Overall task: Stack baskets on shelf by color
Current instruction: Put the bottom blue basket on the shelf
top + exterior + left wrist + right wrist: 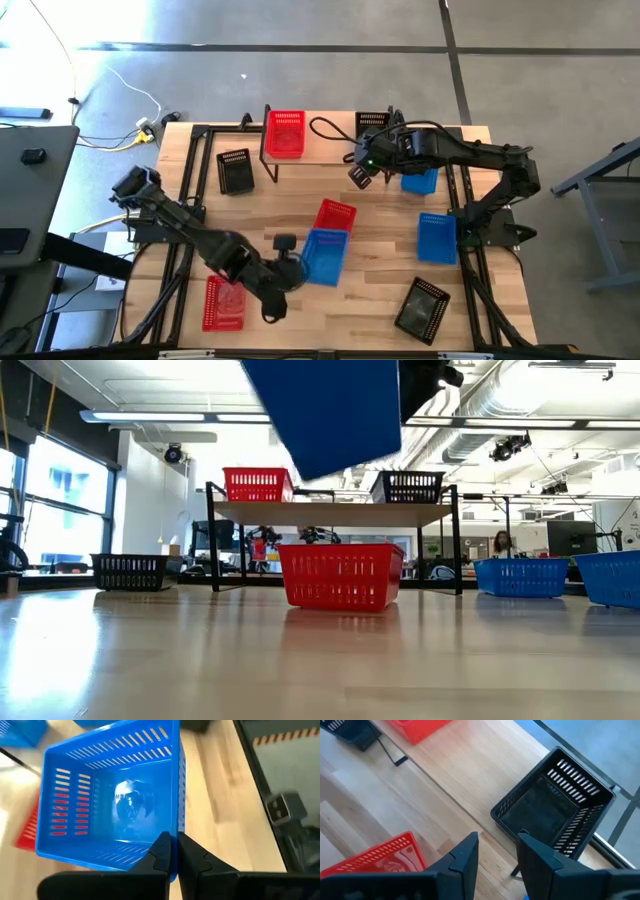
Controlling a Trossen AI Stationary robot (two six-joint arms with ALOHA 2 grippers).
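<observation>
While pinched aloft, blue basket (110, 795).

Blue baskets (326, 256), red baskets (285, 133), black baskets (236, 171), light wooden shelf (325, 148)

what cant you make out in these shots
- Blue basket in the left gripper: low view cuts off its top at the picture edge.
- Black basket on the shelf: high view, the right arm covers most of it.
- Right gripper: open over the shelf; high view too small to show its fingers.
- Red basket near the table's front left: high view, the left arm partly covers it.
</observation>
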